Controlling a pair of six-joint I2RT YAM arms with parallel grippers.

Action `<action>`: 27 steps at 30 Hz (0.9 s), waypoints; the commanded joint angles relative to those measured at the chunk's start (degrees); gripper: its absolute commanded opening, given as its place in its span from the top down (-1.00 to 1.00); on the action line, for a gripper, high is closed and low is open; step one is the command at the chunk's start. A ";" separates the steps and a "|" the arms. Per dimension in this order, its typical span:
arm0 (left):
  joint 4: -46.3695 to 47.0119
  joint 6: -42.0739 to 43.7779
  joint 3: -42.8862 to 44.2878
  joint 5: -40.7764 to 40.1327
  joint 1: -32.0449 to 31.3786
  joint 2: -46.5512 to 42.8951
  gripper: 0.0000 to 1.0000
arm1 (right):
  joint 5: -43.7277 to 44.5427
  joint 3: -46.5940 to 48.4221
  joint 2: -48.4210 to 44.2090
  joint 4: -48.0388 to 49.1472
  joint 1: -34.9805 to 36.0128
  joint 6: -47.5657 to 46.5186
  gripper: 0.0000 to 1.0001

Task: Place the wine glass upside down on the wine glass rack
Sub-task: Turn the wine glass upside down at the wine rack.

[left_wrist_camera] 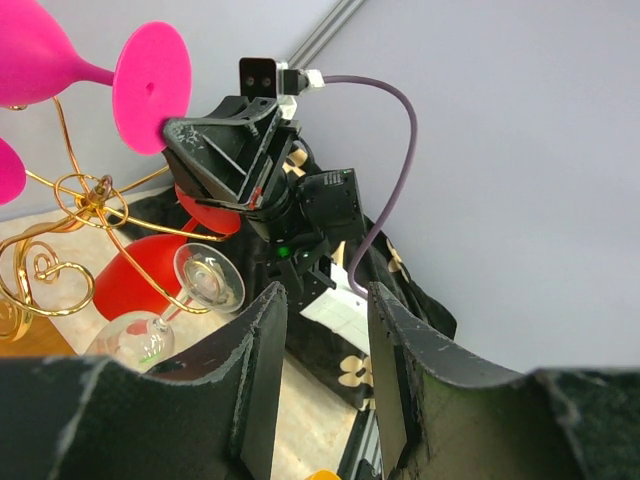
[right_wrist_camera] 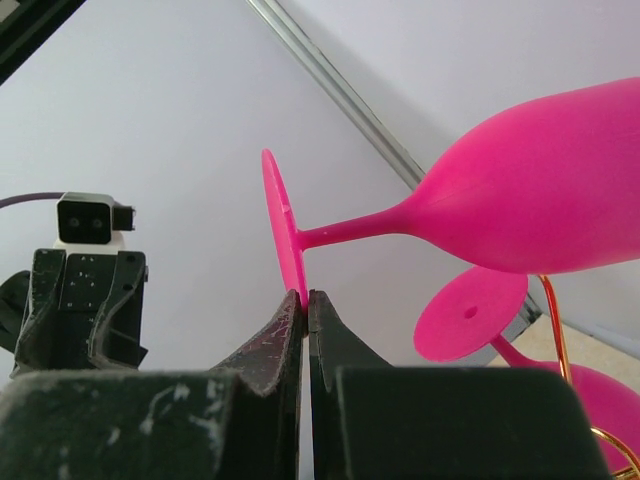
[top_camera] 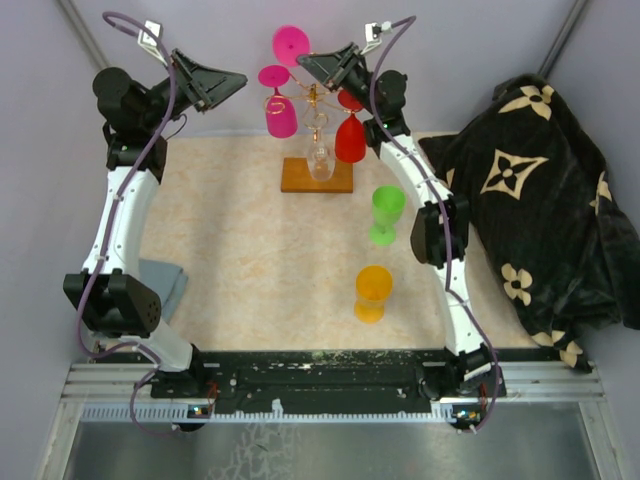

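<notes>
My right gripper point(right_wrist_camera: 303, 293) is shut on the foot rim of a pink wine glass point(right_wrist_camera: 530, 190). It holds the glass high up with the stem roughly level, behind the top of the wine glass rack point(top_camera: 310, 100). In the top view the held glass point(top_camera: 290, 45) is above the rack's gold scroll arms. The rack's wooden base point(top_camera: 316, 175) sits at the table's far middle. A second pink glass point(top_camera: 281, 118), a red glass point(top_camera: 350, 138) and a clear glass point(top_camera: 320, 160) hang upside down on it. My left gripper point(left_wrist_camera: 325, 290) is open and empty, raised at the back left, facing the rack.
A green glass point(top_camera: 387, 212) and an orange glass point(top_camera: 373, 292) stand on the table right of centre, near the right arm. A black cloth with a flower pattern point(top_camera: 530, 200) covers the right side. A grey-blue cloth point(top_camera: 165, 285) lies by the left arm.
</notes>
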 commanded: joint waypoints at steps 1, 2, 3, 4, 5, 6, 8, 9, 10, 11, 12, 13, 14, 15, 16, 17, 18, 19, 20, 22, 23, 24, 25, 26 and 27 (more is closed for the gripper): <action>2.00 0.19 -0.34 0.59 0.33 -1.25 0.12 | 0.54 4.22 1.41 5.24 -0.66 2.71 1.00; 2.00 0.24 -0.34 0.65 0.41 -1.26 0.13 | 0.61 4.52 1.69 4.97 -0.67 2.75 1.00; 2.00 0.23 -0.34 0.74 0.48 -1.20 0.12 | 0.65 4.65 1.73 4.83 -0.67 2.70 1.00; 2.00 0.27 -0.41 0.76 0.41 -1.17 0.13 | 0.73 4.62 1.65 4.73 -0.67 2.56 1.00; 2.07 0.20 -0.42 0.69 0.40 -1.12 0.13 | 0.79 4.60 1.69 4.57 -0.64 2.54 1.00; 2.09 0.20 -0.42 0.74 0.43 -1.09 0.13 | 0.82 4.64 1.69 4.28 -0.66 2.43 1.00; 2.38 -0.02 -0.55 0.67 0.47 -0.95 0.13 | 0.83 4.65 1.67 3.72 -0.66 2.12 1.00; 2.55 -0.19 -0.59 0.71 0.41 -0.91 0.13 | 0.86 4.68 1.64 3.46 -0.67 2.00 1.00; 2.65 -0.29 -0.62 0.73 0.40 -0.90 0.13 | 0.96 4.71 1.63 3.09 -0.67 1.85 1.00; 2.81 -0.37 -0.73 0.75 0.40 -0.84 0.13 | 1.04 4.74 1.61 2.69 -0.71 1.57 1.00; 2.98 -0.42 -0.81 0.69 0.40 -0.82 0.13 | 1.02 4.67 1.70 2.49 -0.67 1.46 1.00; 3.21 -0.52 -0.92 0.70 0.41 -0.82 0.13 | 1.01 4.70 1.69 2.53 -0.67 1.44 1.00; 3.35 -0.62 -0.95 0.76 0.41 -0.77 0.13 | 0.89 4.71 1.78 2.77 -0.67 1.52 1.00; 3.46 -0.72 -0.89 0.83 0.40 -0.73 0.13 | 0.84 4.64 1.87 3.00 -0.67 1.64 1.00; 3.49 -0.73 -0.91 0.87 0.40 -0.67 0.13 | 0.74 4.62 1.95 3.29 -0.68 1.74 1.00; 3.54 -0.74 -0.83 0.81 0.40 -0.64 0.13 | 0.81 4.65 2.02 3.44 -0.67 1.85 1.00; 3.58 -0.79 -0.86 0.79 0.41 -0.64 0.13 | 0.83 4.63 2.04 3.64 -0.66 1.88 1.00; 3.58 -0.76 -0.85 0.82 0.41 -0.64 0.13 | 0.83 4.69 2.04 3.86 -0.66 1.88 1.00; 3.58 -0.80 -0.80 0.83 0.41 -0.64 0.13 | 0.79 4.75 2.06 4.09 -0.71 1.92 1.00; 3.58 -0.74 -0.69 0.87 0.40 -0.53 0.13 | 0.70 4.74 1.98 5.36 -0.66 2.31 1.00; 3.58 -0.68 -0.69 0.85 0.40 -0.55 0.13 | 0.66 4.78 1.89 5.89 -0.62 2.46 1.00; 3.58 -0.57 -0.69 0.86 0.40 -0.55 0.13 | 0.53 4.94 1.71 6.14 -0.66 2.42 1.00; 3.58 -0.49 -0.69 0.85 0.42 -0.62 0.13 | 0.41 5.04 1.43 6.27 -0.67 2.30 1.00; 3.58 -0.45 -0.69 0.85 0.42 -0.64 0.13 | 0.33 5.19 1.16 6.33 -0.67 2.17 1.00; 3.63 -0.40 -0.69 0.79 0.50 -0.62 0.13 | 0.31 5.18 0.90 6.64 -0.67 2.15 1.00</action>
